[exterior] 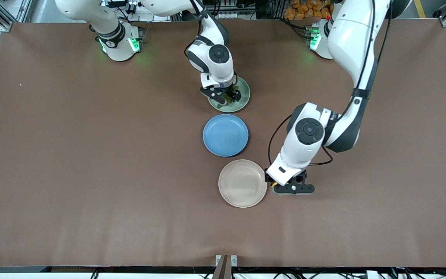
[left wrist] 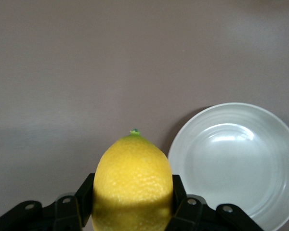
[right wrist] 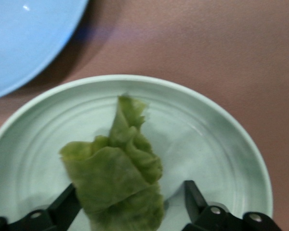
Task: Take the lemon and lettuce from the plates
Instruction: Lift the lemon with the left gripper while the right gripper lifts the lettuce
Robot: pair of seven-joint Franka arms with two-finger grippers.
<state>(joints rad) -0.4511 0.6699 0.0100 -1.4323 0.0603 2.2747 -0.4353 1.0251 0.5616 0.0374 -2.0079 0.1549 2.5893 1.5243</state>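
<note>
The left claw (left wrist: 132, 211) is clamped on the lemon (left wrist: 133, 185), over the surface beside the beige plate (exterior: 242, 183). The right claw (right wrist: 130, 204), fingers apart, straddles the lettuce (right wrist: 118, 173) on the mint plate (right wrist: 221, 139); next it probably must close, then lift.

Three plates stand close together mid-table: the mint plate (exterior: 243, 101), the blue plate (exterior: 225, 135), the beige plate (exterior: 242, 183), with only narrow gaps between them; the right pincer (exterior: 225, 94) sits over the mint plate, the left pincer (exterior: 290, 188) just beside the beige plate; wide bare table (exterior: 72, 155) lies toward both ends.
</note>
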